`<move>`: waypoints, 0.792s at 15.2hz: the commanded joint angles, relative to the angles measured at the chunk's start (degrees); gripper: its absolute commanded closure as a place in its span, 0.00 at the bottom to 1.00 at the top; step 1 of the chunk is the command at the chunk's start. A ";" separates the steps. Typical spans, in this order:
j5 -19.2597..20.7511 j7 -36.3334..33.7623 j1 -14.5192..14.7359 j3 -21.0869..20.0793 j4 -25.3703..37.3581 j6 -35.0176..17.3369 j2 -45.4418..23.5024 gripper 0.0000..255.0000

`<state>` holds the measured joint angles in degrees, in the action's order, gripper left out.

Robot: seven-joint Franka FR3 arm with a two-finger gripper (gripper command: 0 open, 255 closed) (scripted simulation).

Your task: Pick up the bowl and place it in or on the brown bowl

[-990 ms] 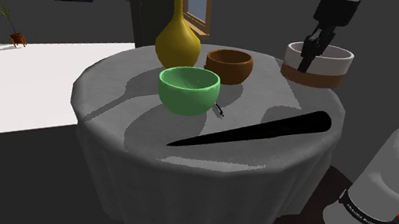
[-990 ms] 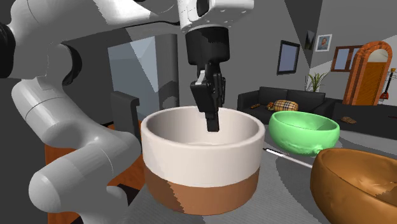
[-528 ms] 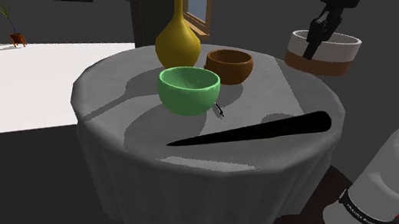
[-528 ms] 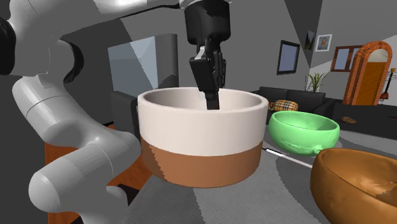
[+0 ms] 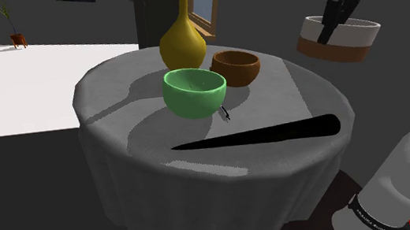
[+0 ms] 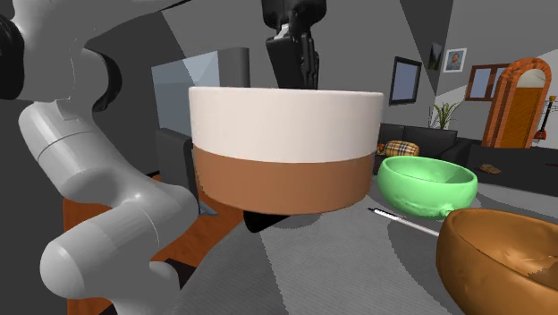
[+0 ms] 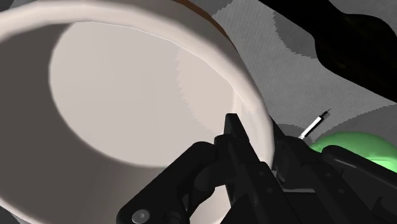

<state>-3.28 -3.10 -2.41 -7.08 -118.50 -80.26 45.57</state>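
White-and-brown bowl [image 5: 339,39] is clamped at its rim by the fingers [image 7: 238,146], which are closed on the wall with one set inside it and the other outside. It is carried mouth up in the air, clear of the table [image 5: 144,153], at the shoulder view's upper right.

Read across the shoulder view from the left, a yellow vase [image 5: 182,40] is met first. A green bowl [image 5: 195,93] comes next, in front of the vase, and then the brown bowl [image 5: 236,68] close beside the green one. Last comes the white-and-brown bowl, well apart from all three and higher.

The coming move is judged to turn on that last gap. The brown bowl lies to the shoulder view's left of the fingers and below them, so a carry that way and then a descent would be called for. In the second exterior view the relation is mirrored, with the brown bowl at the lower right of the held one. The grip is taken at one side of the rim, so some tilt on release should be allowed for.
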 commanded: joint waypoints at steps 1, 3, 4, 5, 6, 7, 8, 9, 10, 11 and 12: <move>-0.04 -0.38 -0.17 -0.46 2.18 -0.27 -2.41 1.00; -0.13 -1.17 -0.45 -1.45 4.95 -1.70 -6.57 1.00; -0.12 -1.59 -0.59 -1.95 6.45 -2.32 -8.68 1.00; -0.07 -2.02 -0.73 -2.45 8.03 -2.88 -10.81 1.00; 0.02 -2.46 -0.87 -2.96 9.70 -3.38 -12.96 1.00; 0.15 -2.92 -1.01 -3.48 11.45 -3.80 -15.13 1.00; 0.32 -3.39 -1.17 -4.02 13.28 -4.16 -17.33 1.00; 0.54 -3.88 -1.28 -4.55 15.21 -4.45 -19.55 1.00; 0.81 -4.39 -1.39 -5.09 17.24 -4.67 -21.81 1.00; 1.14 -4.93 -1.47 -5.63 19.36 -4.81 -24.10 1.00; 1.52 -5.48 -1.54 -6.17 21.60 -4.87 -26.43 1.00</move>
<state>-2.16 -7.90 -3.85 -12.59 -99.50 -85.00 21.80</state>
